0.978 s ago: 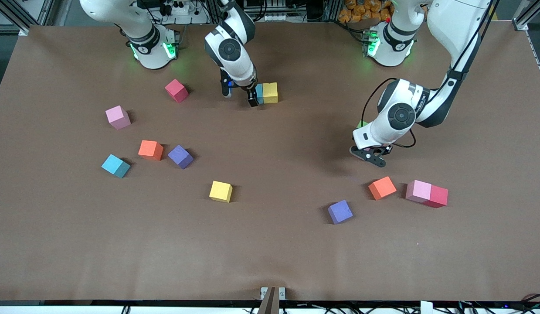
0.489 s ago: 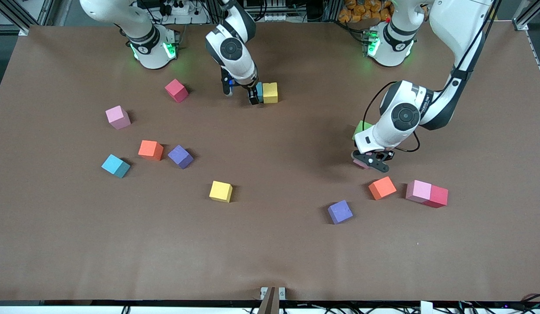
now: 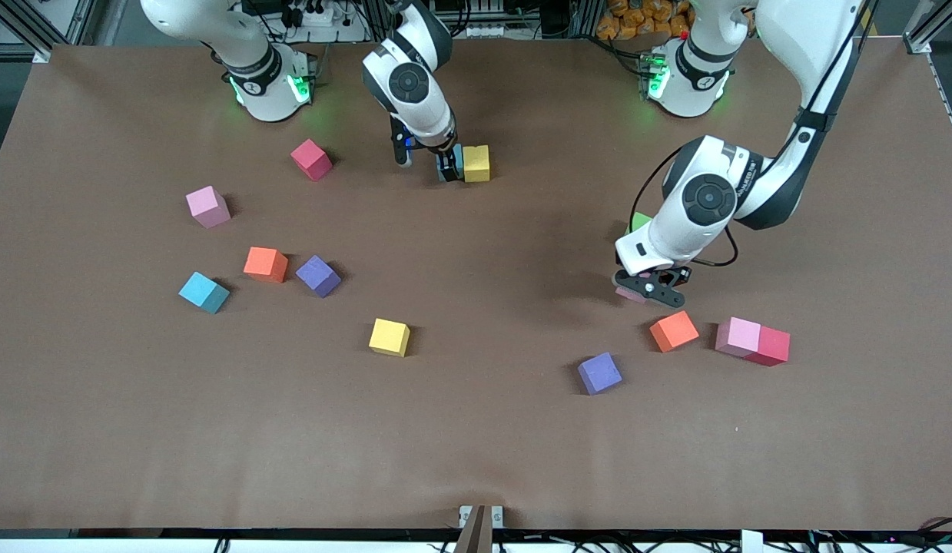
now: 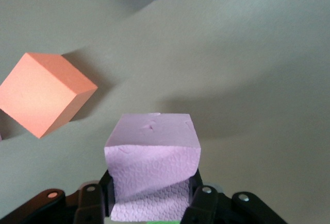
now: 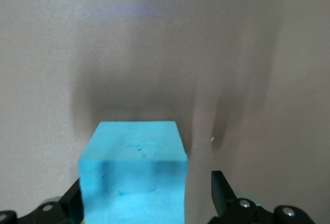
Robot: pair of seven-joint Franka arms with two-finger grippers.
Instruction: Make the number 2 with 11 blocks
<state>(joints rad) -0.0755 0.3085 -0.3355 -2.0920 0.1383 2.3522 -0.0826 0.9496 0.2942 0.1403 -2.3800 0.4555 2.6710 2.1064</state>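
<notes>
Since a second ago the left gripper (image 3: 649, 286) has closed on a pink block (image 4: 152, 170), which a second ago could not be seen under it and now shows a pink edge (image 3: 628, 294) below the fingers; the right gripper has drawn slightly toward its own base.

In the left wrist view the pink block sits clamped between the two fingers (image 4: 202, 203), its sides dented by the squeeze. It is over the table (image 3: 476, 445) just above an orange block (image 3: 674, 331), with a green block (image 3: 639, 222) partly hidden by the arm.

The right gripper (image 3: 426, 160) stands spread wide around a cyan block (image 5: 133, 177), the block between the fingers with a clear gap on one side, so nothing is grasped. That cyan block (image 3: 458, 162) touches a yellow block (image 3: 476, 163) near the robots' bases.

Loose blocks lie about. Toward the left arm's end: a purple block (image 3: 600, 373), nearer the camera than the orange one, and a second pink block (image 3: 738, 336) touching a red cube (image 3: 771, 346). Toward the right arm's end: a third pink block (image 3: 208, 206), a second orange (image 3: 265, 264), a second purple (image 3: 318, 276) just beside it, a second cyan (image 3: 204, 293), and another red cube (image 3: 311, 159). A second yellow block (image 3: 389, 337) lies near the middle.
</notes>
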